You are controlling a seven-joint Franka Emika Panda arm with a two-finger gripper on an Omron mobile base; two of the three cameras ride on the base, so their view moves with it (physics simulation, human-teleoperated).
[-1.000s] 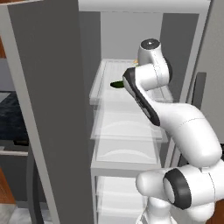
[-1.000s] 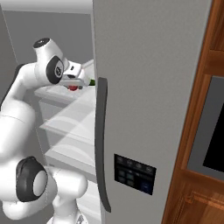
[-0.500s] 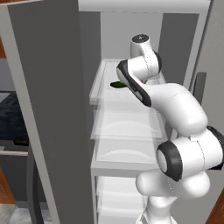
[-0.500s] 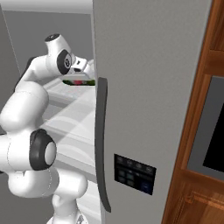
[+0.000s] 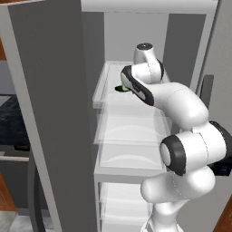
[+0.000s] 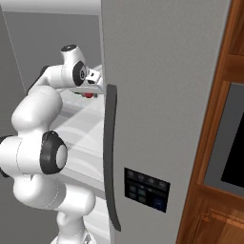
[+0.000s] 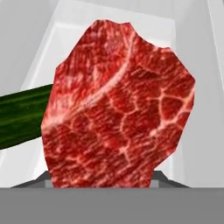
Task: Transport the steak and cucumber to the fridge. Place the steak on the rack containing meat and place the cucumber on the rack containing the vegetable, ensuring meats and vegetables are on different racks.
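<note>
The steak [image 7: 120,107], a bright red marbled slab, stands upright close before the hand camera and hides my fingertips. My gripper [image 6: 91,88] is shut on it, reaching in over the top shelf [image 5: 107,96] of the open fridge [image 5: 50,113]. A bit of the red steak [image 6: 87,94] shows under the hand. The dark green cucumber [image 7: 24,116] lies on that shelf to the steak's left. The same cucumber [image 5: 121,88] peeks out beside my forearm.
The fridge's closed right door [image 6: 157,95] with its long dark handle [image 6: 110,157] stands just right of my arm. Lower white shelves [image 5: 129,136] sit below. Brown wooden cabinets [image 6: 224,143] flank the fridge on the right.
My arm has folded closer to the fridge and the wrist has swung a little left over the top shelf. The steak stays in the grip; the cucumber has turned slightly.
</note>
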